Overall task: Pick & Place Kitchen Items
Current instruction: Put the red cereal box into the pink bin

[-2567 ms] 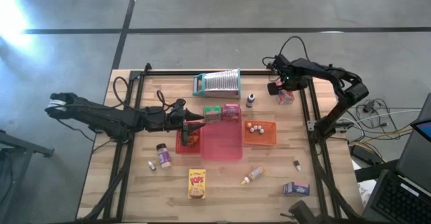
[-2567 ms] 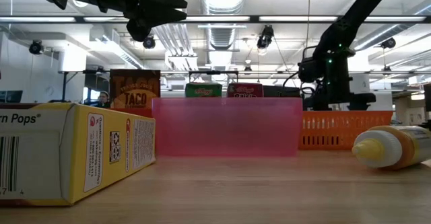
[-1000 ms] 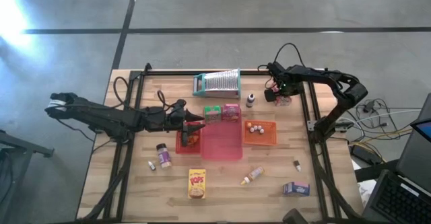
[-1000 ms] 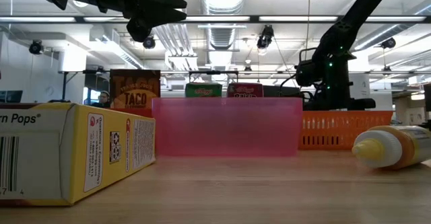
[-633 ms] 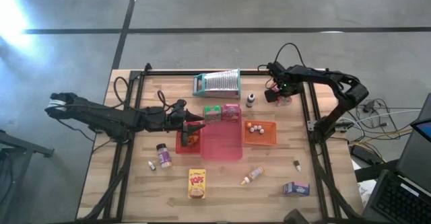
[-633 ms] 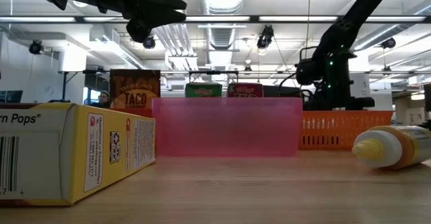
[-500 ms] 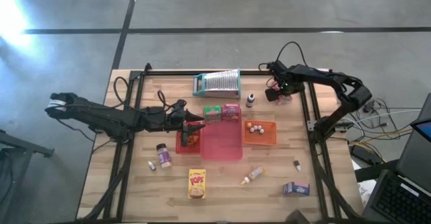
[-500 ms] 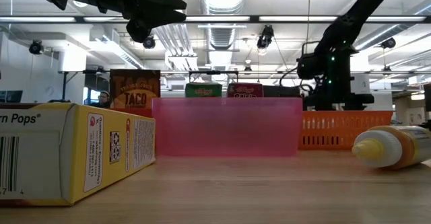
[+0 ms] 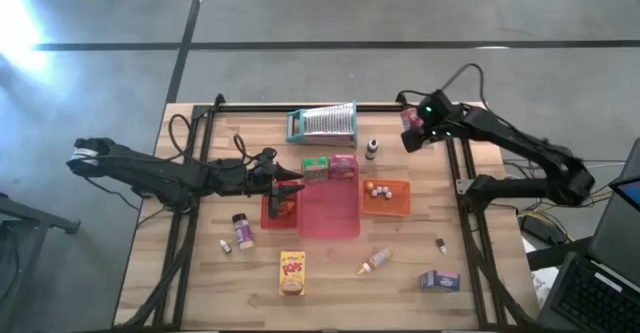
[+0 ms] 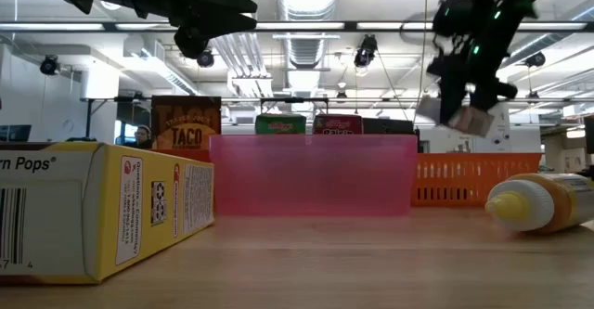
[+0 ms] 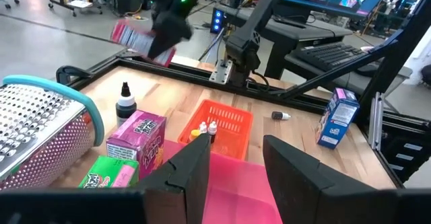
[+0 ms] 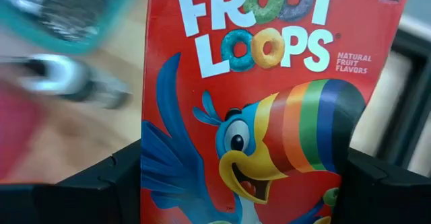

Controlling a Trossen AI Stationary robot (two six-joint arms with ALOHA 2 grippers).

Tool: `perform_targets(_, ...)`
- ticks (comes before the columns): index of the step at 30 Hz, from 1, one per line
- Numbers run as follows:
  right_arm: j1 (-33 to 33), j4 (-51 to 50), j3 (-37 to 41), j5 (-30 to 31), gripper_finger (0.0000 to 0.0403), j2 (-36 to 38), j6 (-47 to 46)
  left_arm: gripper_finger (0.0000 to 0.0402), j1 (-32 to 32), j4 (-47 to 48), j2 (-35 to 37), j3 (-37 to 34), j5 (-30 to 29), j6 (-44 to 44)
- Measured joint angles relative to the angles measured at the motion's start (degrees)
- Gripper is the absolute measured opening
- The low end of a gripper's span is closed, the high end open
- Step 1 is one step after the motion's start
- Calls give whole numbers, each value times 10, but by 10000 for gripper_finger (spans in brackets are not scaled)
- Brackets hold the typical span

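Two arms work above the tabletop [image 9: 200, 273]: from overhead, the right gripper [image 9: 410, 133] holds a red cereal box [image 9: 408, 125] aloft near the far right corner. Low view: the box hangs clear of the orange basket [image 10: 459, 181]. Left wrist: the left gripper [image 11: 232, 163] hovers over the pink tray [image 11: 236, 183], jaws narrowly parted, empty.

We see a wooden bench [image 9: 200, 273] with a black frame. On it lie a ribbed silver grater [image 9: 322, 123], a small dark bottle [image 9: 371, 149], green [image 9: 316, 167] and pink [image 9: 344, 166] boxes, a pink tray [image 9: 330, 213], an orange basket [image 9: 386, 197], a spice jar [image 9: 242, 231], a yellow box [image 9: 292, 272], a squeeze bottle [image 9: 375, 261] and a blue box [image 9: 439, 281].
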State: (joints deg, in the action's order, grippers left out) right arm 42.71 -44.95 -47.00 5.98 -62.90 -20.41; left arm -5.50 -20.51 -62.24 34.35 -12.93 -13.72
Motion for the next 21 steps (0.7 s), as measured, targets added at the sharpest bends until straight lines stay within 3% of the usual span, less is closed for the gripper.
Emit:
perform_targets(6, -106, 17, 1, 0, 311, 127, -4, 145, 0, -54, -9, 0, -12, -3)
perform_targets(11, -217, 58, 2, 5, 302, 191, 10, 145, 2, -133, -37, 5, -15, -19)
perform_targets(16, -341, 100, 6, 81, 295, 205, 37, 145, 17, -120, -63, 52, 0, -68)
perform_targets(21, -454, 113, 14, 185, 297, 175, 63, 145, 39, -38, -95, 123, 33, -128)
